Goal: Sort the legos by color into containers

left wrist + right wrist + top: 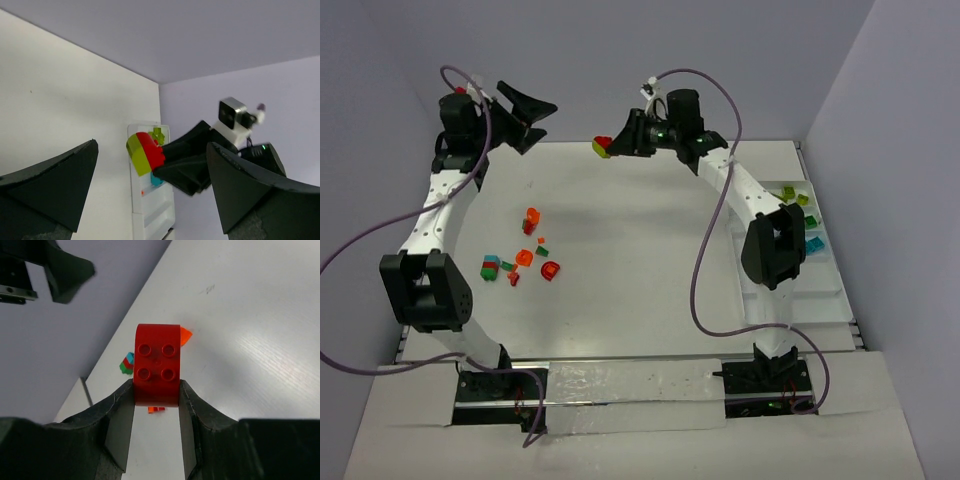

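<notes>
Top view: the right gripper [156, 386] clamps a red brick [157, 360] above the far edge of the table [660, 260]; a lime-green brick [136, 156] adheres to it. Left gripper [530, 120] gapes wide, empty. Risk: both colours dropped unseparated into one compartment of the tray [820, 300] at the right edge.

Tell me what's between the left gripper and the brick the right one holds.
Nothing: the top view shows a bare gap between the left gripper and the red-and-lime brick.
</notes>
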{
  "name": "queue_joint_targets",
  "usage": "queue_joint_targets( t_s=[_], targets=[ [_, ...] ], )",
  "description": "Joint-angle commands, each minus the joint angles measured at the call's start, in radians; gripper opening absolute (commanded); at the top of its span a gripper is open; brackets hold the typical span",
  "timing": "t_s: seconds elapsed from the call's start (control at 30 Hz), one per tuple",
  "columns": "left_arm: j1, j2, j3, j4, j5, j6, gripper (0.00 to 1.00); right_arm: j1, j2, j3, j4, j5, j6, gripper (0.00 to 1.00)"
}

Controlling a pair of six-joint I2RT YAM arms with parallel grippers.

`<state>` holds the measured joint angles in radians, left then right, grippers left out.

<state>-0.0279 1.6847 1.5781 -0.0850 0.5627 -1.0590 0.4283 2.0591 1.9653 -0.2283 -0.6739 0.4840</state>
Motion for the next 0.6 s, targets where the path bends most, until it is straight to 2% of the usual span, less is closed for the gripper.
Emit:
queue_joint_targets(
  t_s=[0.0,0.03,0.07,0.37,0.47,0.53,0.57],
  targets=[
    [0.058,-0.129,-0.135,0.373,0.266,0.012,0.99,-0.071,-0.126,-0.055,0.208,-0.241,0.094,0.0],
    [0.064,-0.131,-0.17,0.376,0.311,-0.012,0.99,-0.077,-0.131,-0.066,0.223,-0.266,0.109,0.0],
    [0.066,-0.144,-0.224,0.454,0.358,-0.019,0.99,-0.086,-0.143,-0.097,0.265,-0.287,0.149,0.0],
    [0.067,-0.22,-0.373,0.505,0.464,0.077,0.98,-0.114,-0.206,-0.275,0.508,-0.436,0.379,0.0],
    [0.054,-0.21,-0.405,0.566,0.517,0.057,0.9,-0.112,-0.205,-0.296,0.635,-0.461,0.466,0.0],
    [0.034,-0.198,-0.414,0.601,0.537,0.055,0.79,-0.105,-0.195,-0.298,0.688,-0.487,0.517,0.0],
    [0.008,-0.188,-0.412,0.626,0.541,0.06,0.78,-0.102,-0.193,-0.299,0.71,-0.495,0.531,0.0]
  ],
)
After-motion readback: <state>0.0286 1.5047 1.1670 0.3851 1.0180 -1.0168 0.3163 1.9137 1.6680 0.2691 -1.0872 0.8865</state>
